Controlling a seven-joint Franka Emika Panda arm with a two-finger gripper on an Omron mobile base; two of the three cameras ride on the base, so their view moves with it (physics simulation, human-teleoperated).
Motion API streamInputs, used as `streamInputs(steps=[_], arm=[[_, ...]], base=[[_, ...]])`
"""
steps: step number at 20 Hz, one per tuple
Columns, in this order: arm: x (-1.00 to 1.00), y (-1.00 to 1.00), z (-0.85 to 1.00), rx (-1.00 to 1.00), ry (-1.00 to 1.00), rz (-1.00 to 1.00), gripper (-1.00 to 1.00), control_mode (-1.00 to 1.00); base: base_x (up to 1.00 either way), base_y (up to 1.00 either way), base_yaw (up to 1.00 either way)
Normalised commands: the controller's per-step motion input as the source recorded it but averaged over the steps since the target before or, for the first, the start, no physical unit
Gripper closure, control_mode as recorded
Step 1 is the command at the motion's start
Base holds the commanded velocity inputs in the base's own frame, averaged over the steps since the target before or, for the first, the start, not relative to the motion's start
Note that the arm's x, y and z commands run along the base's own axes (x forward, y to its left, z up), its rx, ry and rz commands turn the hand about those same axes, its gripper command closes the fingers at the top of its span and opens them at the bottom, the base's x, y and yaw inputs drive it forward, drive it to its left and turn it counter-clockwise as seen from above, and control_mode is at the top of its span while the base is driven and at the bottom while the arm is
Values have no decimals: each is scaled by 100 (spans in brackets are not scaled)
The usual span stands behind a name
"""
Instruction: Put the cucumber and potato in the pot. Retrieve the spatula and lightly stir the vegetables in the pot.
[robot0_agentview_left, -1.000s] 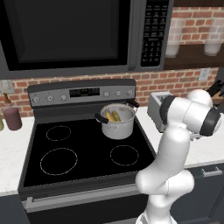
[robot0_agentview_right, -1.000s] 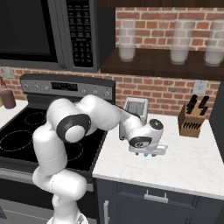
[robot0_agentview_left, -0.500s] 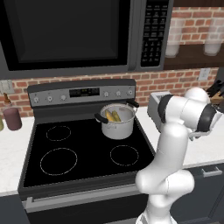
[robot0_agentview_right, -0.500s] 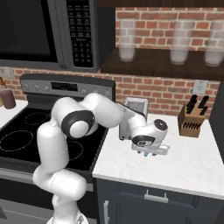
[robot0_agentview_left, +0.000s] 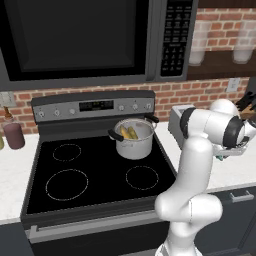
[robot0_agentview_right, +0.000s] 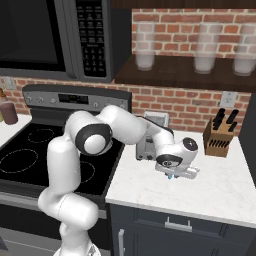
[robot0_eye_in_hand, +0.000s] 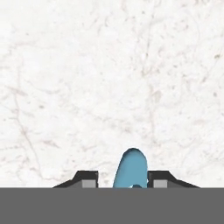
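White marble table right of the stove, vegetables (robot0_agentview_left: 128, 132) sitting in the pot (robot0_agentview_left: 133, 139) — gripper (robot0_eye_in_hand: 122, 178) looks still open around the spatula (robot0_eye_in_hand: 130, 168), so next it needs gripping.

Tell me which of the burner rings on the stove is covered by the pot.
The back right ring: the pot stands on it. The other three rings on the stove show as bare circles.

The pot (robot0_agentview_left: 133, 141) stands on the stove (robot0_agentview_left: 95, 175), at its back right, with the vegetables (robot0_agentview_left: 128, 132) inside. Right of the stove runs the counter (robot0_agentview_right: 215, 187) — the toaster (robot0_agentview_right: 149, 145) sits at its back beside the stove, the knife block (robot0_agentview_right: 219, 139) farther right. The pincer (robot0_agentview_right: 172, 175) hangs low over the counter in front of the toaster, the spatula (robot0_eye_in_hand: 131, 170) between its fingers (robot0_eye_in_hand: 87, 179).
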Motion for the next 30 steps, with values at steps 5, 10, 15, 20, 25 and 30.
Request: streamInputs(steps=[5,10,15,20,25,30], arm=[[0,48,-66,0,0,-10,100,-100],[0,69,-89,-9,0,-6,100,-100],[0,70,-92,-21,0,-3,100,-100],[4,59,-94,-19,4,-1,100,-100],[8,-1,-80,-1,17,0,100,-100],[-10,-14,-21,13,6,0,100,-100]], base=[[0,0,0],[0,0,0],[0,0,0],[0,0,0],[0,0,0],[0,0,0]])
